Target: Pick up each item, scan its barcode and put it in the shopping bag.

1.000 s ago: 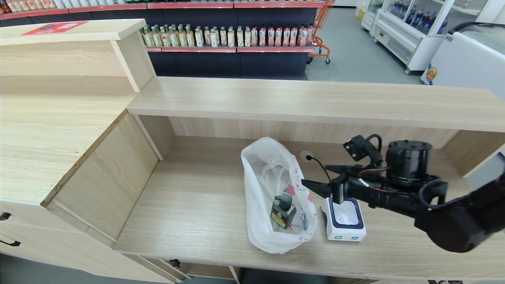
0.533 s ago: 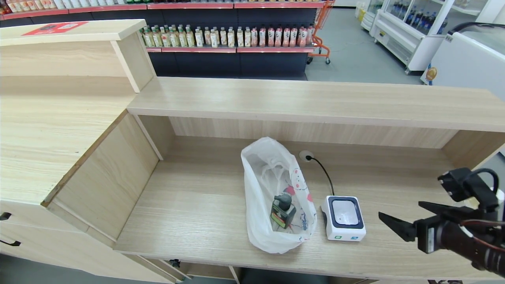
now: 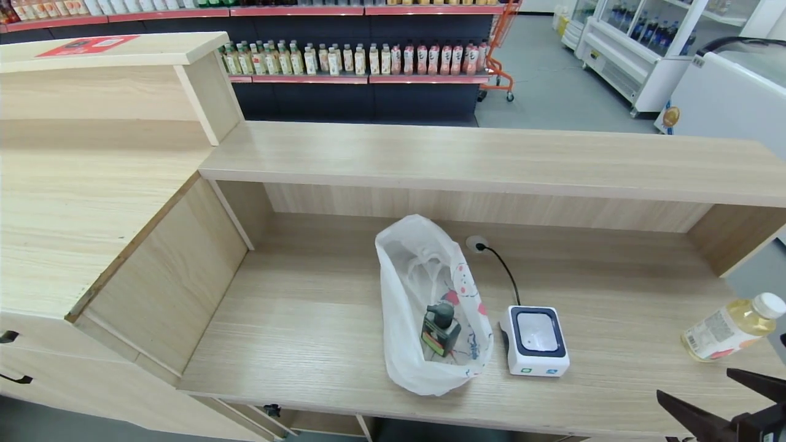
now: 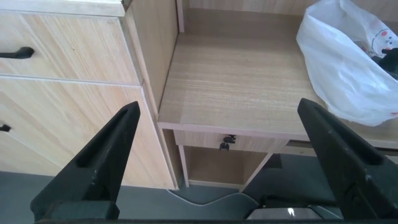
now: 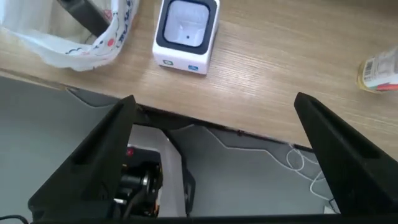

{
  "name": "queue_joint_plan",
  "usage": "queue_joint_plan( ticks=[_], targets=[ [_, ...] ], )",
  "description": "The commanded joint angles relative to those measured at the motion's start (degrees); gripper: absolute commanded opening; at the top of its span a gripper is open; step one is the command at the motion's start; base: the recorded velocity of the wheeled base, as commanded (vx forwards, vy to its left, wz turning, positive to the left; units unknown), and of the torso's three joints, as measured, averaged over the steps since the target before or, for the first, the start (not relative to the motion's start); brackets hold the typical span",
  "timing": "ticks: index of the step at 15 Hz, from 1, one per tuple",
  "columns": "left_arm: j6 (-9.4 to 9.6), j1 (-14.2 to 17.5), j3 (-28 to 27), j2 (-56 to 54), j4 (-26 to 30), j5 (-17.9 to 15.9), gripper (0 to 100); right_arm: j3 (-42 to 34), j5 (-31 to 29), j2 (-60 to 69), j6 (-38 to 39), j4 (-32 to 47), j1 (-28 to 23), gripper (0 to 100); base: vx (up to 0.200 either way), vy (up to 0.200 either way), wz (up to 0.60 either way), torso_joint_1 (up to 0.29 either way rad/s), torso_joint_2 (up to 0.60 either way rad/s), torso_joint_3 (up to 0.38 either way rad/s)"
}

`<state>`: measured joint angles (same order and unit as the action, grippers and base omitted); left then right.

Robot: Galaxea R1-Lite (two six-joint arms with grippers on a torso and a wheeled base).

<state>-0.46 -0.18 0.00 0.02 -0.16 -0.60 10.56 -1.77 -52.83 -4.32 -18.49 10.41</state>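
Note:
A white shopping bag (image 3: 417, 288) stands open on the lower counter, with a dark pump bottle (image 3: 440, 328) inside it. Right beside it sits the white barcode scanner (image 3: 534, 341). A yellow drink bottle (image 3: 731, 328) with a white cap stands upright near the counter's right end. My right gripper (image 3: 692, 382) hangs open and empty off the front edge, below that bottle. From the right wrist, the right gripper (image 5: 214, 101) faces the scanner (image 5: 185, 34), the bag (image 5: 81, 43) and the yellow bottle (image 5: 379, 71). My left gripper (image 4: 214, 109) is open and empty, high before the counter, left of the bag (image 4: 348, 62).
A raised wooden ledge (image 3: 491, 159) runs behind the lower counter (image 3: 307, 319), with side walls at both ends. The scanner's black cable (image 3: 500, 267) leads to a hole at the back. Drawers (image 4: 62, 93) sit left of the counter. Store shelves with bottles (image 3: 356, 58) stand far behind.
My right arm has pulled back from over the scanner and bag to the right front corner, uncovering the yellow bottle. Its gripper stays open and empty.

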Motion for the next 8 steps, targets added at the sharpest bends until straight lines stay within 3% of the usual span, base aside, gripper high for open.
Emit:
queue_joint_plan(
  ticks=[1, 5, 8],
  targets=[
    [-0.06, 0.0, 0.0, 0.1, 0.0, 0.0, 100, 0.4, -0.1, 5.0, -0.1, 1.5, -2.1, 100, 0.0, -0.2, 0.0, -0.007, -0.01, 0.012],
    [-0.33, 0.0, 0.0, 0.0, 0.0, 0.1, 100, 2.2, 0.1, 8.7, -0.1, 9.4, -3.6, 100, 0.0, -0.2, 0.0, 0.005, 0.0, 0.002],
    [0.02, 0.0, 0.0, 0.0, 0.0, 0.1, 100, 2.5, 0.2, 9.7, 0.1, 10.8, -3.7, 100, 0.0, -0.2, 0.0, 0.006, 0.0, 0.001]
  ],
)
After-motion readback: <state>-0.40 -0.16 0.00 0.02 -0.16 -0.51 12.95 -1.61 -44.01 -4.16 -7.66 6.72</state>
